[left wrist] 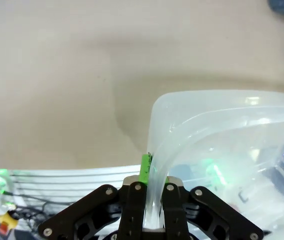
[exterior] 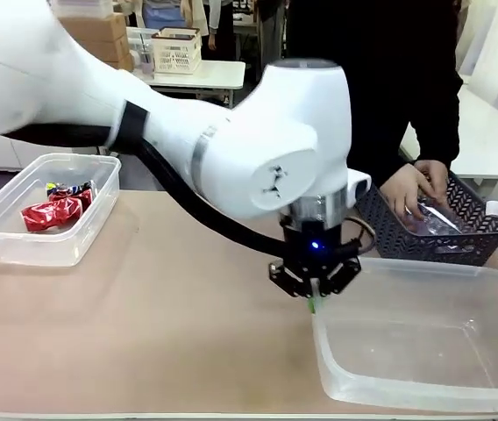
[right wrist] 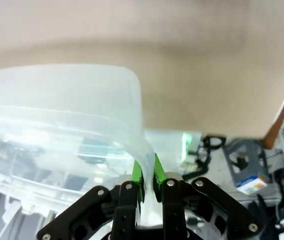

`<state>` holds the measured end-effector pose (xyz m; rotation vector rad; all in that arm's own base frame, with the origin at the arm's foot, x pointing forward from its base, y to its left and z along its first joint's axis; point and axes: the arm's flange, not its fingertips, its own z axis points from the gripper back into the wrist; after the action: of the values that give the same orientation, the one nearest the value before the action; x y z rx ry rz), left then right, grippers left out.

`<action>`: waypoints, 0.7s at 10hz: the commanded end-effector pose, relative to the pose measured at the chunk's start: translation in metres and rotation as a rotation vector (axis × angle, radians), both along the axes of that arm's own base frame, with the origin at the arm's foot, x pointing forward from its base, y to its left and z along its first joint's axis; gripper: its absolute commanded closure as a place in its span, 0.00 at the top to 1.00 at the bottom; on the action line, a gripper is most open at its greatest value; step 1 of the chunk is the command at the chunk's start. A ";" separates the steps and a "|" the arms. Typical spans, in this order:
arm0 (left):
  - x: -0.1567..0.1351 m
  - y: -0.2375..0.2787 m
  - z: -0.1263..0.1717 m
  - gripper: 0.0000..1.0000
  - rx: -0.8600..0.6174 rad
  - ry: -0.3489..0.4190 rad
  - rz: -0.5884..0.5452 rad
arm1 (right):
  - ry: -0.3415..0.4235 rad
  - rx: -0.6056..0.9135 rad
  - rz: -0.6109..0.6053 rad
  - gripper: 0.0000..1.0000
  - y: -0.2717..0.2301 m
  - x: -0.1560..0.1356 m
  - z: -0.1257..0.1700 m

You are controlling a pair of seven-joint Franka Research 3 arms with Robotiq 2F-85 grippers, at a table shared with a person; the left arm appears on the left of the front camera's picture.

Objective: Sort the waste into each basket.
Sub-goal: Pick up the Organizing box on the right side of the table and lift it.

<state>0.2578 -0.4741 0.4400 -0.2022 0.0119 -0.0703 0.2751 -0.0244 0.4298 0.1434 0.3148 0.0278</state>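
At the near right corner of the worktop, the left gripper is clenched on the inner rim of a clear tub; the right gripper grasps its opposite rim. Near the left edge, a second tub holds red wrappers.

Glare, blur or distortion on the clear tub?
Front view: tub sharp, soft sheen on its floor. Left wrist view: green glints through its wall, broad shadow on the table. Right wrist view: table blurred, wall hazy near the right end effector.
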 end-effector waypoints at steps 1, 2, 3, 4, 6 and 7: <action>-0.006 0.056 0.041 0.00 0.010 -0.042 -0.020 | -0.038 -0.043 -0.023 0.00 0.024 -0.040 0.045; -0.008 0.074 0.058 0.00 0.040 -0.082 -0.008 | -0.055 -0.037 -0.021 0.00 0.040 -0.027 0.068; -0.007 0.093 0.071 0.00 0.048 -0.091 -0.014 | -0.066 -0.024 -0.006 0.00 0.056 -0.010 0.084; -0.005 0.115 0.079 0.00 0.078 -0.076 0.072 | -0.072 0.017 0.037 0.00 0.073 0.004 0.093; -0.004 0.158 0.082 0.00 0.063 -0.049 0.112 | -0.069 0.077 0.040 0.00 0.094 0.031 0.099; 0.001 0.177 0.079 0.00 0.039 -0.079 0.182 | -0.074 0.111 0.007 0.00 0.099 0.036 0.095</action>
<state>0.2529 -0.3371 0.5333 -0.1921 -0.0702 0.0509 0.3050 0.0919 0.5244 0.2576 0.2252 0.1036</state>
